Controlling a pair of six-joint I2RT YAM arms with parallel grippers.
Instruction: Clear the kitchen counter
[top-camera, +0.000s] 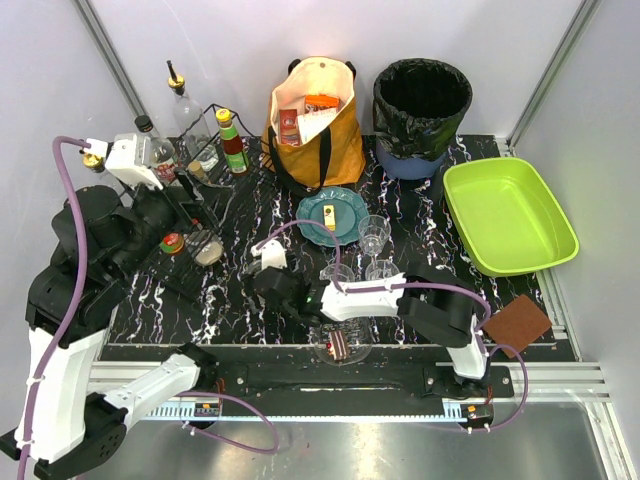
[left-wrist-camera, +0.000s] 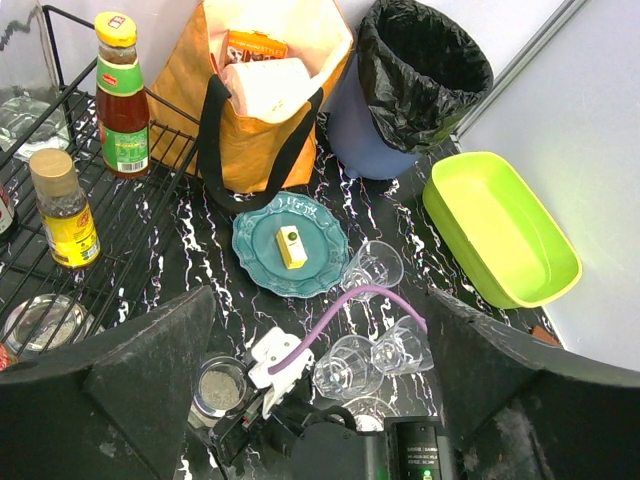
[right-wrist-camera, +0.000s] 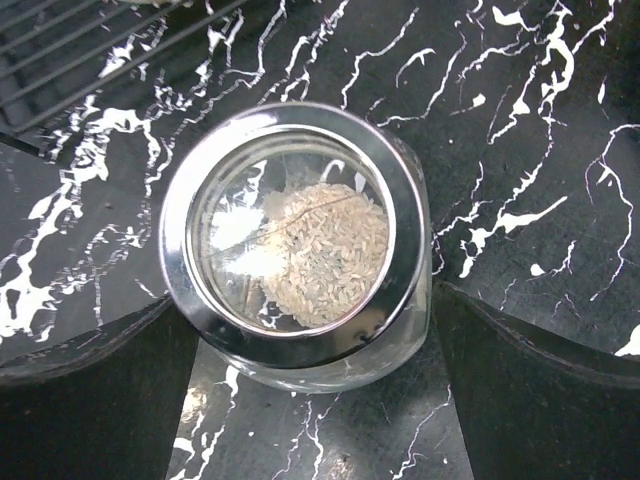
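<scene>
The kitchen counter (top-camera: 415, 225) is a wide, flat black slab — white marble-like veins streak it. It lies level, its long side running left to right.

My left arm (top-camera: 60, 380) wears bulky white shells over black joints, a purple cable (top-camera: 60, 185) looping along it. My right arm (top-camera: 360, 300) is built the same, also white and black. My right pincer (right-wrist-camera: 305, 330) has matte black fingers (right-wrist-camera: 90, 410).

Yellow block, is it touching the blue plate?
Touching. The left wrist view shows the yellow block lying flat on the blue-green plate, with no gap beneath it.
</scene>
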